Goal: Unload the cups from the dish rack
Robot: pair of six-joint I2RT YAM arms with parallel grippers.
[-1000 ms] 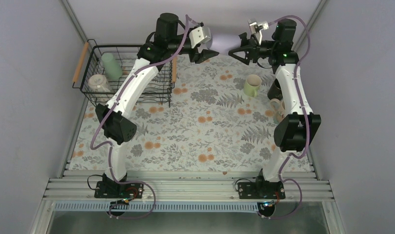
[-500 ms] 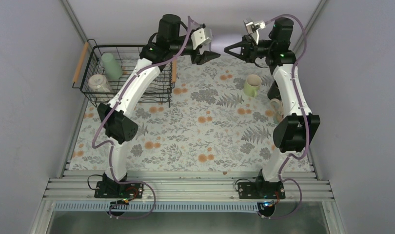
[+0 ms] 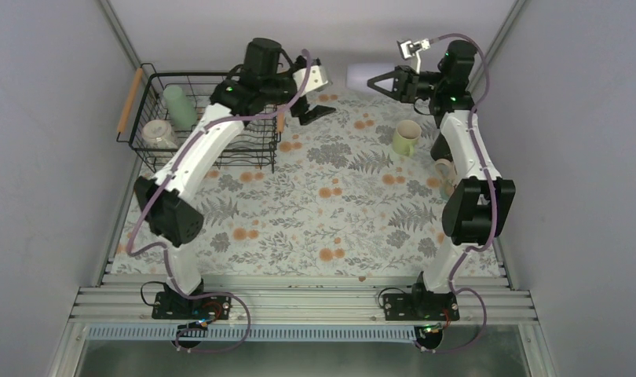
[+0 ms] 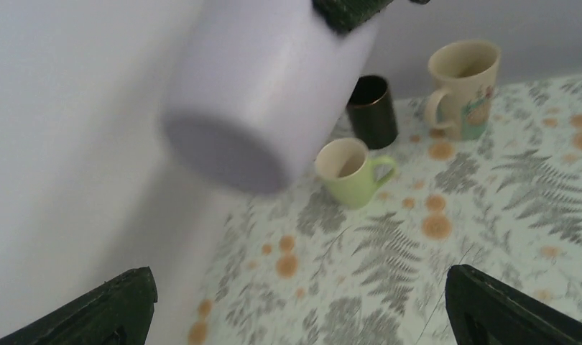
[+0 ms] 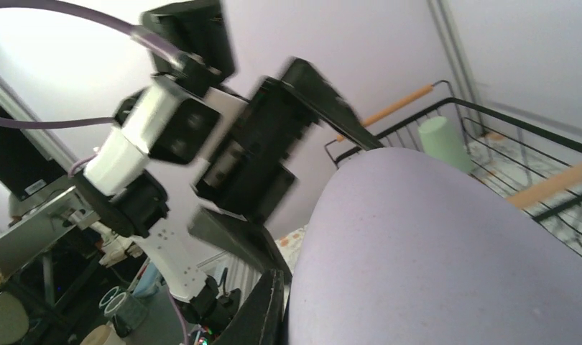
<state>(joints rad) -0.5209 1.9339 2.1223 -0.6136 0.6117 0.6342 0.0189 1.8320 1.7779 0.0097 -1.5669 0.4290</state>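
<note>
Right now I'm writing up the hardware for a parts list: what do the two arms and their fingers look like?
Both the left arm and right arm have glossy white link shells and black joint housings. A purple cable loops along each. The fingers are black, tapering wedges.

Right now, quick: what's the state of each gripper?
Left gripper: open, holding nothing.
Right gripper: closed on the lavender cup.
</note>
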